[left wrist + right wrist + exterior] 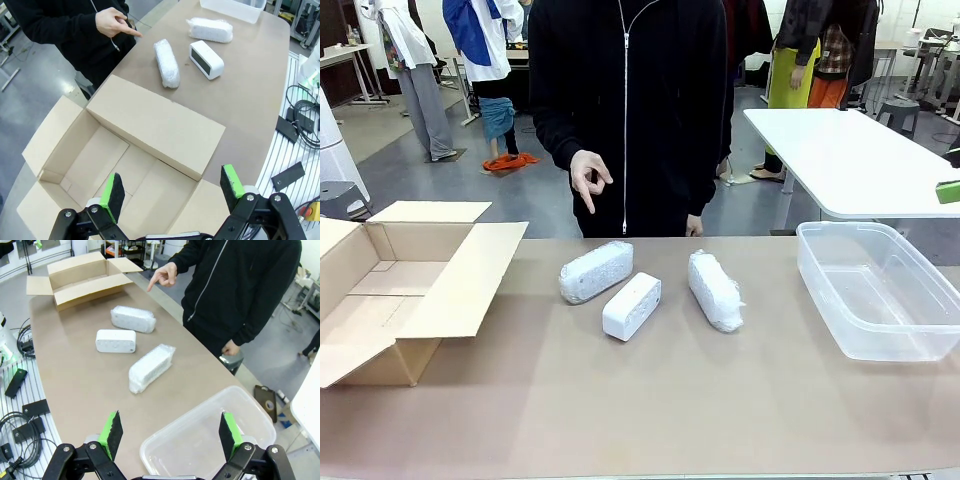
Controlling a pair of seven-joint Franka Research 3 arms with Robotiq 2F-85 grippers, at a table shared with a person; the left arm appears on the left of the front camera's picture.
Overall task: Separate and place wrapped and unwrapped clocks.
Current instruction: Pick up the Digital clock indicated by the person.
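Three clocks lie mid-table. A bubble-wrapped clock point(596, 271) point(166, 63) point(133, 319) is on the left, the bare white clock point(632, 306) point(206, 59) point(115, 341) sits in the middle, and another wrapped clock point(715, 290) point(210, 29) point(151, 367) lies on the right. My left gripper point(172, 191) hangs open above the cardboard box point(120, 165), holding nothing. Over the clear plastic bin point(210, 440), my right gripper point(170, 435) is open and empty. The person's hand point(588, 178) point(162, 276) points down at the table's far edge.
The open cardboard box point(395, 290) stands at the table's left end, flaps spread. The clear plastic bin point(880, 290) sits at the right end. The person in black stands at the far side. Cables and small black devices point(295, 127) lie beside the table.
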